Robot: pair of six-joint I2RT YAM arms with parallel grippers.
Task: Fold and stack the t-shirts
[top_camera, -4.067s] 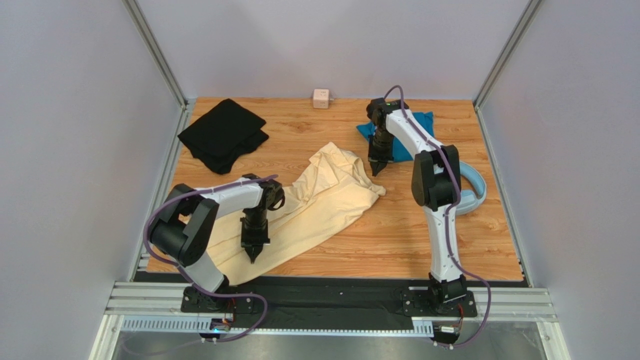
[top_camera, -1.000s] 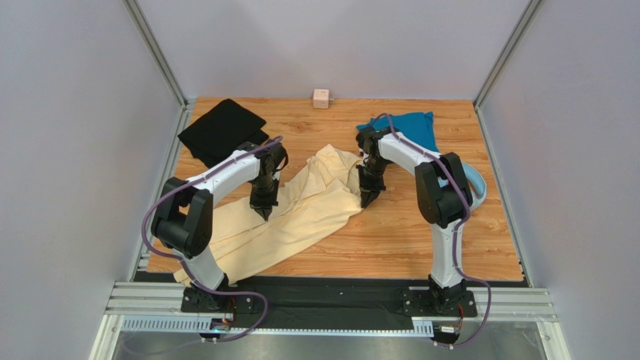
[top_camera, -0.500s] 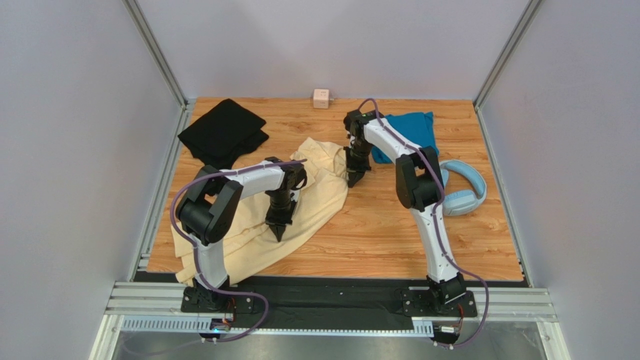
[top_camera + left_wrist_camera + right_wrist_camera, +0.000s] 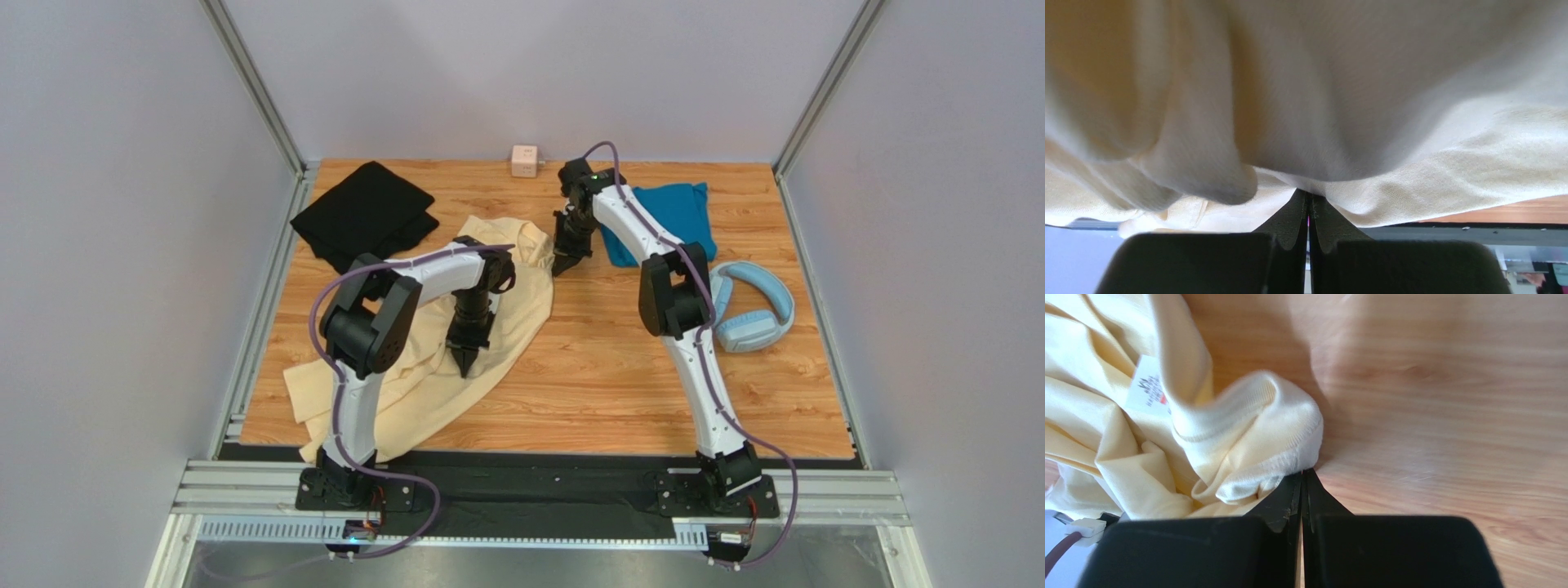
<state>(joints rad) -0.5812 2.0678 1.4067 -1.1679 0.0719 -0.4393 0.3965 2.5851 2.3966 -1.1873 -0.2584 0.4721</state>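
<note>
The pale cream-yellow t-shirt lies rumpled on the left half of the wooden table. My left gripper is shut on a fold of the cream cloth near the shirt's right edge, and the cloth drapes over the fingertips. At the shirt's far corner my right gripper is shut, pinching its ribbed collar just above the wood; a white label shows beside it. The black t-shirt lies folded at the far left. Behind the right arm, at the far right, lies the teal blue t-shirt.
Light-blue headphones lie to the right of the right arm. A small pink cube sits at the back edge. Grey walls and metal rails enclose the table on three sides.
Both grippers have finished shutting on the cream shirt. The right one has carried the collar towards the far left, the left one has moved right, and the shirt has bunched up leftwards.
</note>
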